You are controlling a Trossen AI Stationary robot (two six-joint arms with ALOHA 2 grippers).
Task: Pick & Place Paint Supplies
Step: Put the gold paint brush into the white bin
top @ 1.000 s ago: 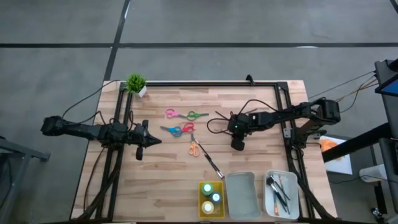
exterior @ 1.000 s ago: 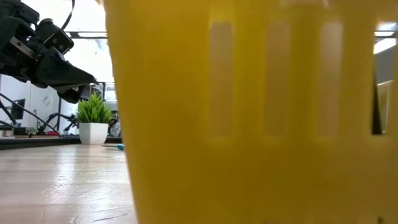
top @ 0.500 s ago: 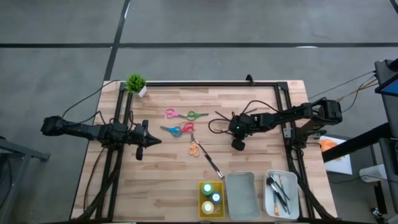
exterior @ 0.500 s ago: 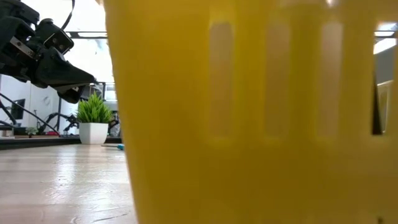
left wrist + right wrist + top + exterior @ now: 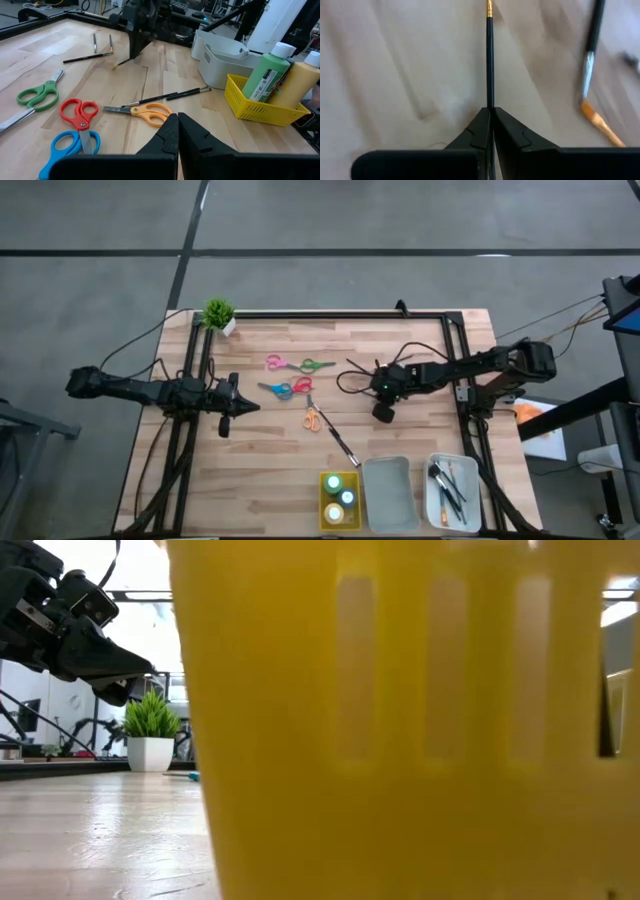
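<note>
My right gripper (image 5: 383,413) points down over the table's right half, shut on a thin black brush (image 5: 489,60). Another thin brush (image 5: 590,65) lies beside it, and several more (image 5: 95,42) lie on the wood beyond. My left gripper (image 5: 243,406) hovers shut over the left half, touching nothing. Ahead of it lie five pairs of scissors: pink and green (image 5: 300,364), blue and red (image 5: 285,388), orange (image 5: 313,418). A dark brush (image 5: 343,442) lies flat near the orange pair. Paint bottles (image 5: 340,498) stand in the yellow tray (image 5: 324,502). My right gripper pinches the thin black brush by its handle (image 5: 489,100) between the two fingertips. It comes from above, pointing down. The brush runs on along the fingers, past their ends, to its gold ferrule (image 5: 489,7). I cannot tell whether that far end touches the table.
A grey tray (image 5: 388,492) and a white tray (image 5: 436,502) holding brushes sit at the near edge beside the yellow tray, which fills the low view (image 5: 400,740). A small potted plant (image 5: 219,314) stands at the far left corner. Cables (image 5: 350,375) loop by the right arm.
My right arm has drawn back a little toward the table's right edge, and its gripper has closed. My left arm has kept still.
</note>
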